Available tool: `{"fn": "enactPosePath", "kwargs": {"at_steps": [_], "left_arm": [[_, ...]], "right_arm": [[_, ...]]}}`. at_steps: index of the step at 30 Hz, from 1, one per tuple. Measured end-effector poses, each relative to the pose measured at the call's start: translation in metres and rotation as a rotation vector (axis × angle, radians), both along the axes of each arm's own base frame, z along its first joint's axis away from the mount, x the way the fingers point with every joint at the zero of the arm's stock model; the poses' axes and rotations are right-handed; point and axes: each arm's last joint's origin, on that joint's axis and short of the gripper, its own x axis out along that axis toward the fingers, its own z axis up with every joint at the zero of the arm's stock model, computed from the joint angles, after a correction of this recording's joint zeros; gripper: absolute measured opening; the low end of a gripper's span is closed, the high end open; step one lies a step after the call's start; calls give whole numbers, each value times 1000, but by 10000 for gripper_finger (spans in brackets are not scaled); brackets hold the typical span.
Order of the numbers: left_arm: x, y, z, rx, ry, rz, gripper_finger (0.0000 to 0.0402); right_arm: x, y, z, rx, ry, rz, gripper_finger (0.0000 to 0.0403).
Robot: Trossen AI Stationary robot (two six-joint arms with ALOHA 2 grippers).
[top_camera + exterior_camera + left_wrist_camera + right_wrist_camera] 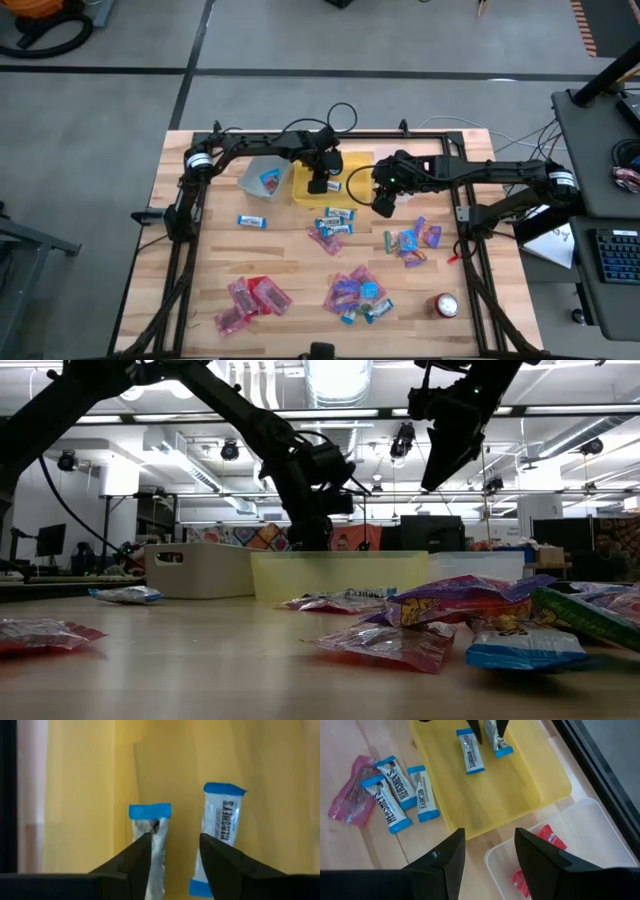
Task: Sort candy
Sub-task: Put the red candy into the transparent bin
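Counter (200,300) of pale wooden planks carries three bins along its far side: a grey-white bin (260,177), a shallow yellow plastic tray (520,780) and a clear-white bin (600,840) holding a red wrapper.

The left claw (175,851) is lowered inside the yellow tray, fingers parted, with a blue-and-white wrapped candy bar (152,845) lying against one finger; whether it is gripped, I cannot tell. A second blue-and-white bar (220,827) lies just beside it on the tray floor.

The right claw (487,855) hangs above the tray's near-right edge, fingers apart and empty.

Loose candy clusters (350,290) and a red-and-silver can (445,305) occupy the near counter; the far-left strip beside the grey-white bin is open.
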Motion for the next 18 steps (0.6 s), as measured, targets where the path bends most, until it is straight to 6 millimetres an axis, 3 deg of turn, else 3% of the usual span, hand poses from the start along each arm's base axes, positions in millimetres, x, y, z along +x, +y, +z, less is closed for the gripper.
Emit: {"fn": "enactPosePath", "kwargs": {"at_steps": [9, 18], "left_arm": [[-3, -5, 20, -82, -12, 123, 170], [-19, -30, 56, -240, -131, 90, 169]], "right_arm": [[0, 0, 0, 51, -33, -86, 164], [3, 13, 0, 96, -72, -108, 164]]}}
